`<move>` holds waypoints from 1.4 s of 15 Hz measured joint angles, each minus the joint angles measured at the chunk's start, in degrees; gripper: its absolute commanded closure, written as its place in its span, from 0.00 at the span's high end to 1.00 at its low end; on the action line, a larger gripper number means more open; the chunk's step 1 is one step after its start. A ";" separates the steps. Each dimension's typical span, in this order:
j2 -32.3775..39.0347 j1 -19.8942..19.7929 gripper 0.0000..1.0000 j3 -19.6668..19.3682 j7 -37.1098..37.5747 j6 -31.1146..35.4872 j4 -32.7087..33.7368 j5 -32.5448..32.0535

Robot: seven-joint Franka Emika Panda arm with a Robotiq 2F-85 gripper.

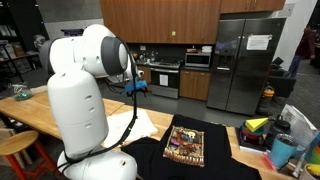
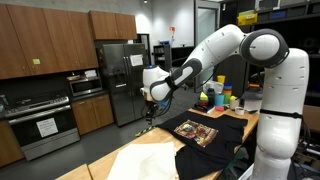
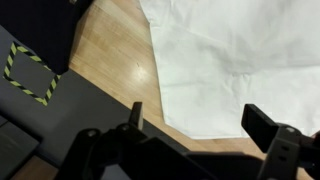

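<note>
Above wooden table (image 3: 110,50), end effector (image 3: 195,118) spread wide, white cloth (image 3: 240,60) below

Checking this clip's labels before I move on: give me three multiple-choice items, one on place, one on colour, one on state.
1. Below the gripper lies: A a white cloth; B a plate; C a laptop.
2. The printed shirt is: A red; B black; C green.
3. The jaws are: A shut on cloth; B shut on shirt; C open, empty.
A: the wrist view shows cloth past the fingers. B: black fabric surrounds the print. C: the fingers stand apart with nothing between.
</note>
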 measured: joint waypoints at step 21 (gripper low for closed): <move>6.54 4.54 1.00 0.63 -4.03 -9.42 5.47 -0.92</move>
